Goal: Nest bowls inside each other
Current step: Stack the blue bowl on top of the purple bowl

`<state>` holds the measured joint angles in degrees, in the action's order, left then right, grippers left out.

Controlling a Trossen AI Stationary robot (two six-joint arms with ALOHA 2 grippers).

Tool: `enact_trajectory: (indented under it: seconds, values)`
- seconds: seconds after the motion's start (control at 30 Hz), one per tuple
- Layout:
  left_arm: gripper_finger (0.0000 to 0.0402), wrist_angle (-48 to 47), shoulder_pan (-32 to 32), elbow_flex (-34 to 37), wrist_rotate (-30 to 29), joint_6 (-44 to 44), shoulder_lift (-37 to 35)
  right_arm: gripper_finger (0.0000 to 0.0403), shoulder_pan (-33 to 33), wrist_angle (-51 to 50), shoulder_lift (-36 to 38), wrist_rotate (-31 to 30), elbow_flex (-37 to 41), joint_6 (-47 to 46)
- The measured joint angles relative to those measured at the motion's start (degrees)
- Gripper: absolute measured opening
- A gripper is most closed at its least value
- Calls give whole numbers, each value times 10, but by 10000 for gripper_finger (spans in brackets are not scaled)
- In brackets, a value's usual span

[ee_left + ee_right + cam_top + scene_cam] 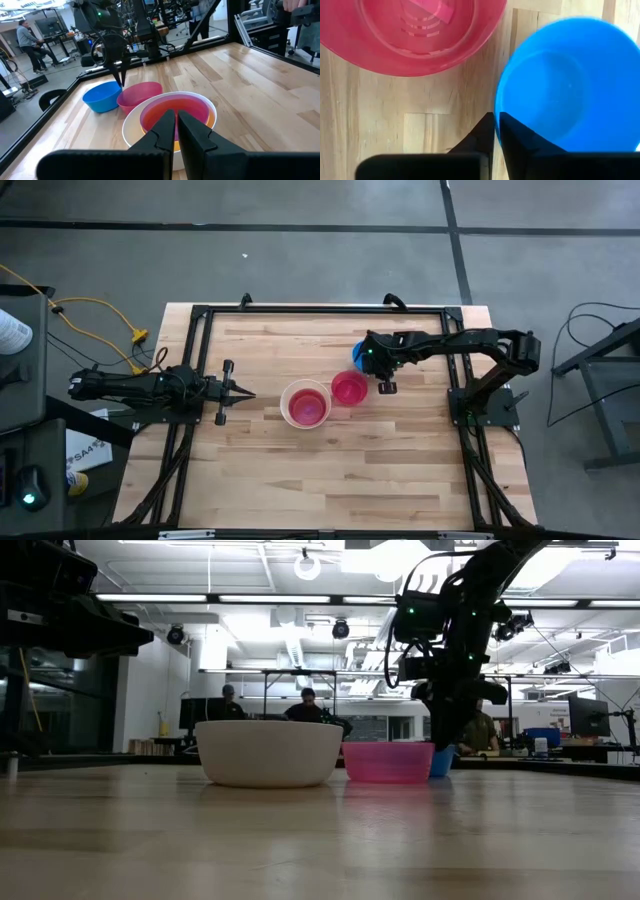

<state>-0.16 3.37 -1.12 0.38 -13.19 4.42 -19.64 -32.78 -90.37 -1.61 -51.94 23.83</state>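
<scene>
A white bowl [305, 404] stands mid-table with a yellow and a red bowl nested in it [172, 112]. Beside it, toward the right, stands a pink bowl [349, 388], and just beyond that a blue bowl [560, 85]. My right gripper [496, 120] comes down on the blue bowl from above and is shut on its rim. The gripper's body hides most of that bowl in the high view. My left gripper [240, 392] waits shut at the left, level, pointing at the white bowl. My right gripper pinches the blue bowl's rim [496, 107] on the side next to the pink bowl. One finger [525, 142] is inside the bowl and the other [477, 137] outside. The fingers point steeply down. The bowl stands upright on the table [102, 96].
A black frame [200, 320] runs along the edges of the wooden table. The near half of the table top [330, 480] is bare wood. People sit at desks in the room beyond [305, 705].
</scene>
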Motion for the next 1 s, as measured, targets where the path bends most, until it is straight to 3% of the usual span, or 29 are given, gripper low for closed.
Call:
enact_trajectory:
  seconds: [0.73, 1.0]
  values:
    - [19, 0, 0, 0, 0, 0, 0, 4, 0, -10, 0, -53, -2, 34]
    - [19, 0, 0, 0, 0, 0, 0, 4, 6, -103, 0, -63, -78, 48]
